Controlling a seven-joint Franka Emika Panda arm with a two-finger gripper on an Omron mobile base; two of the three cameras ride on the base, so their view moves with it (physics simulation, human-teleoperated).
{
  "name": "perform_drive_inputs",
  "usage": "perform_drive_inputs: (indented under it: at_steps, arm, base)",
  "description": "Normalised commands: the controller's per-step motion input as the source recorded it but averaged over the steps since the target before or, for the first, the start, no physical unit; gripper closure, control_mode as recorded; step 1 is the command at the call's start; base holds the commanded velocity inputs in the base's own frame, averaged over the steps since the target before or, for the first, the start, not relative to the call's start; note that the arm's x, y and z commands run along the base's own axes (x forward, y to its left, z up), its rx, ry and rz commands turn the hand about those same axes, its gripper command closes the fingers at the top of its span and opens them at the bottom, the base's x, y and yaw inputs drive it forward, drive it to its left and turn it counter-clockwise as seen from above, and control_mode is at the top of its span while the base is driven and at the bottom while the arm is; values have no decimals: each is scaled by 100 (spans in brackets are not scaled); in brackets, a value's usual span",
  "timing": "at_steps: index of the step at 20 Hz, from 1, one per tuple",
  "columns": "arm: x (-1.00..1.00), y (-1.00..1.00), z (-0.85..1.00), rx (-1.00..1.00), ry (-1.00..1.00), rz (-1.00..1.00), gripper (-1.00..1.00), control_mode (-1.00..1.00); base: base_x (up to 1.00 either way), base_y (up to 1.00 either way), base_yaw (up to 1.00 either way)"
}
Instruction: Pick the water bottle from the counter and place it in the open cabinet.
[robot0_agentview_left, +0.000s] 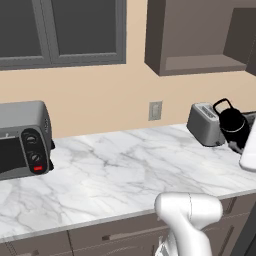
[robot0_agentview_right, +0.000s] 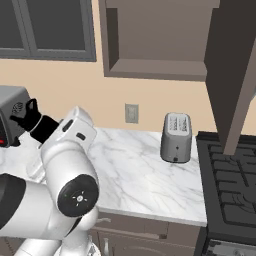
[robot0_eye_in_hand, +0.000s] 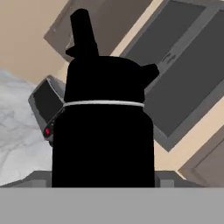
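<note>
The gripper (robot0_eye_in_hand: 103, 181) is closed on the bottle (robot0_eye_in_hand: 103, 131), which fills the frame centre, lifted above the counter (robot0_agentview_left: 130, 165).

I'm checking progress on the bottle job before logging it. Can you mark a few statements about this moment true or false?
1. The water bottle sits between the fingers. True.
2. The bottle already stands inside the open cabinet. False: the cabinet shelf is bare, and the bottle is at the hand, lower than the shelf.
3. A toaster stands on the counter. True.
4. The toaster oven stands right beside the toaster. False: they are at opposite ends of the counter, with bare marble between them.
</note>
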Motion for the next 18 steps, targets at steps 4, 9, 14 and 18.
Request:
perform_drive_inputs:
  at_steps: [4,9,14,18]
  arm:
    - [14,3,-19,30,18,-21,100,-100]
    - [14,0,-33,41,12,-21,100,-100]
    - [7,0,-20,44,0,-23,100,-100]
    - [7,0,-1,32,-5,-29,100,-100]
  base:
    - [0,0,0]
    - [0,0,0]
    - [0,0,0]
    - [0,0,0]
